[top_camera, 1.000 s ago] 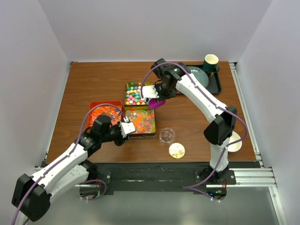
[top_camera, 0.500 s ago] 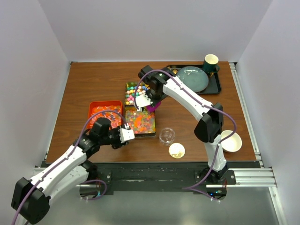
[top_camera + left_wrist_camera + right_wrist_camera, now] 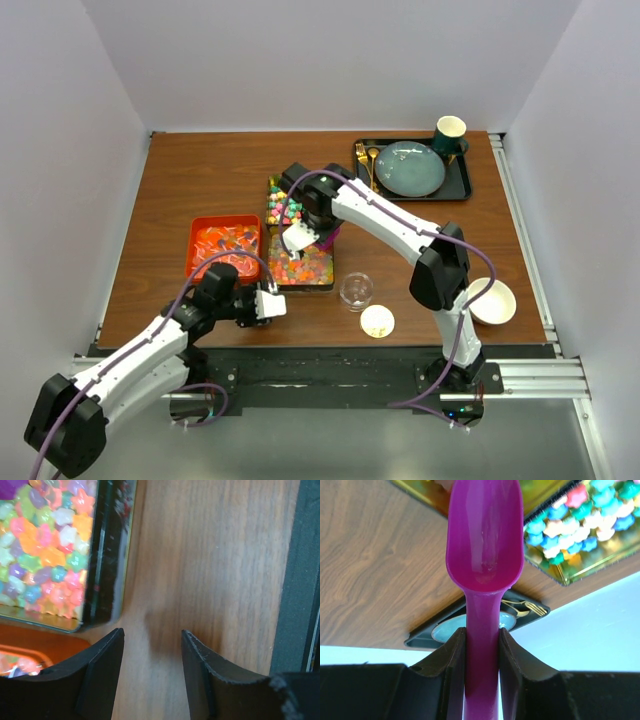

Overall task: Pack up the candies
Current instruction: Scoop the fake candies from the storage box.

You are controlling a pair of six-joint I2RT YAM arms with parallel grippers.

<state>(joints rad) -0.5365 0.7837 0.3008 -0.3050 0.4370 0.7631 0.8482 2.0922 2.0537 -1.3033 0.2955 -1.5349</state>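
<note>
Two gold-rimmed tins of candies stand mid-table: the far tin (image 3: 283,196) holds pastel star candies (image 3: 580,525), the near tin (image 3: 302,268) holds orange, pink and green star candies (image 3: 45,545). My right gripper (image 3: 298,238) hangs over the seam between the tins, shut on the handle of a purple scoop (image 3: 485,540). The scoop bowl is empty. My left gripper (image 3: 268,305) is open and empty over bare wood just in front of the near tin's corner; in the left wrist view (image 3: 150,645) nothing lies between the fingers.
An orange tray (image 3: 200,232) of orange sweets sits left of the tins. A clear glass cup (image 3: 356,290) and a gold lid (image 3: 377,320) stand right of the near tin. A white bowl (image 3: 493,300) is near right. A black tray (image 3: 462,185) with a teal plate and a green cup (image 3: 450,132) is at the back right.
My right gripper has carried the purple scoop left and nearer, from beside the far tin to over the tins. My left gripper has drawn back from the near tin toward the table's front edge.
</note>
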